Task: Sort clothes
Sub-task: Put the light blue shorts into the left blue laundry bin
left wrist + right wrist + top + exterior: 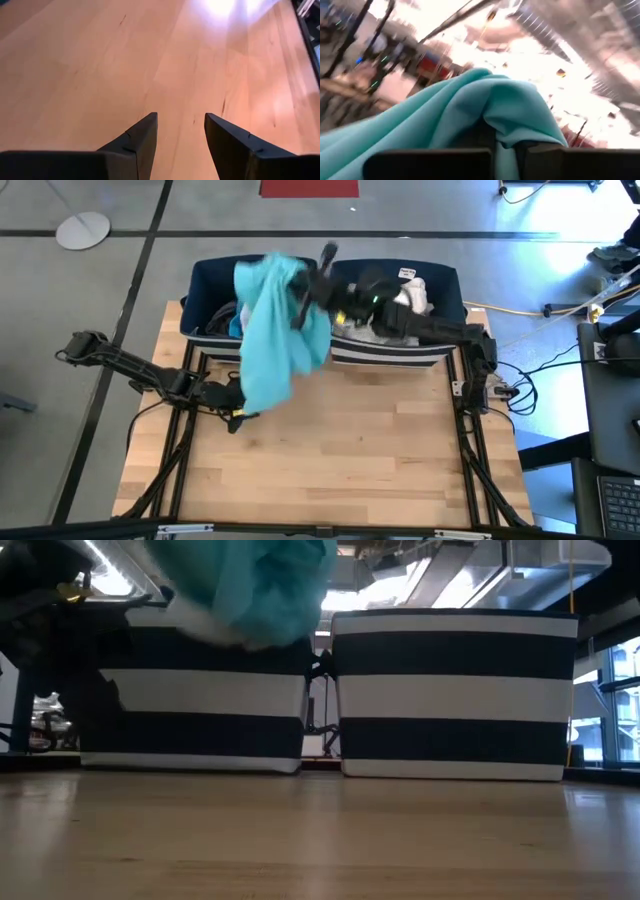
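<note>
Right gripper (300,290) gripped the turquoise garment (272,330) at twelve o'clock above the bins (215,280); left gripper (180,132) hung released.

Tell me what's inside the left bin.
The left bin holds dark and pale clothes at its near-left side. The turquoise shirt, hanging from the right gripper, covers the rest, so what lies there cannot be seen.

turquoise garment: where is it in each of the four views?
High: turquoise garment hangs from the right gripper over the left bin and the table's far edge.
Low: top, left of centre, in front of that bin's rim.
Left wrist: not in it.
Right wrist: fills the lower half.
Shared landmark: the left bin.
</note>
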Motion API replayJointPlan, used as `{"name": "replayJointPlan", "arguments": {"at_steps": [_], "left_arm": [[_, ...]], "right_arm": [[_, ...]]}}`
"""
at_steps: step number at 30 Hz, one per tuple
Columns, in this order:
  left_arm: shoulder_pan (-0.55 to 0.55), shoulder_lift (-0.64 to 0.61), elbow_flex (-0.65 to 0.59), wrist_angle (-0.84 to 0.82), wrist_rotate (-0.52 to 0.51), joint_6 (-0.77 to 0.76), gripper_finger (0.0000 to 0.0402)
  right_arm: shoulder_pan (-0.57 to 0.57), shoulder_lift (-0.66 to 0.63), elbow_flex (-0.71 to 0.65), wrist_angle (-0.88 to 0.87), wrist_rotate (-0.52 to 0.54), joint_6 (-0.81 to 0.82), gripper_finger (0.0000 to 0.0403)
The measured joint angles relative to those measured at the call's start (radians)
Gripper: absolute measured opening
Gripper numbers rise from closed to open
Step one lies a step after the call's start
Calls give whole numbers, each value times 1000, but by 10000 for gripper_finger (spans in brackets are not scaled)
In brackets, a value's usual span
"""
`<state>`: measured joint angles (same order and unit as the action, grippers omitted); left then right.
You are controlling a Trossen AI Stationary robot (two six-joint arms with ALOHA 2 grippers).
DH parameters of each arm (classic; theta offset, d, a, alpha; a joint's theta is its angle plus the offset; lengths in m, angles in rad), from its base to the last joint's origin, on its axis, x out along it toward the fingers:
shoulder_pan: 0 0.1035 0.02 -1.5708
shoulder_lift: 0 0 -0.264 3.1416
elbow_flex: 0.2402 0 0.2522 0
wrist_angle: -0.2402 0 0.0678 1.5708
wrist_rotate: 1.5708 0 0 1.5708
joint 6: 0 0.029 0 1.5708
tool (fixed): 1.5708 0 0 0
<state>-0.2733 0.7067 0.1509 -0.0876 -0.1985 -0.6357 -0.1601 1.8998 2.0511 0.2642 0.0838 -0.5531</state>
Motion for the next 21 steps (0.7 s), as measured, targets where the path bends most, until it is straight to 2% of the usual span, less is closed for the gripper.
{"name": "replayJointPlan", "arguments": {"at_steps": [4,12,17,21], "left_arm": [[0,0,0,18,-13,-9,155],[0,-1,0,29,-53,-19,155],[0,-1,0,29,-80,-19,155],[0,-1,0,26,-128,-14,155]], "right_arm": [[-95,19,39,157,-62,17,16],[-241,115,157,367,-239,185,17],[-279,241,301,396,-260,189,17],[-301,299,277,503,-254,183,17]]}}
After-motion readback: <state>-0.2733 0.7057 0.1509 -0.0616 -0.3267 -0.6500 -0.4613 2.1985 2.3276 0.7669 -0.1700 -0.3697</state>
